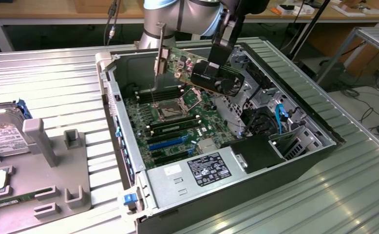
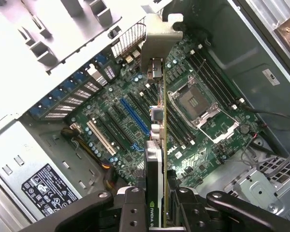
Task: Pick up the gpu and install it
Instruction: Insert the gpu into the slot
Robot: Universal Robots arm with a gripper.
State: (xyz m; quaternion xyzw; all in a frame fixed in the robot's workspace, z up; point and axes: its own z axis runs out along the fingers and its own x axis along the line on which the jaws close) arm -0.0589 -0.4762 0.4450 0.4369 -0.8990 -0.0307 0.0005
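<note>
In the exterior view's upper centre, the black claw [image 1: 220, 48] clamps the flat green gpu [image 1: 206, 73] above the open metal case [image 1: 293, 163].

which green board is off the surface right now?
The gpu, with black fan shroud and silver bracket: clamped in the pincer above the open case. The motherboard sits inside it; the RAM stick lies in the tray.

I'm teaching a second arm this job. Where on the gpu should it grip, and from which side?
Pinch the gpu by its flat faces at the fan end, from above, as the gripper does: it hangs on edge, leaving its lower edge free for the slot.
</note>
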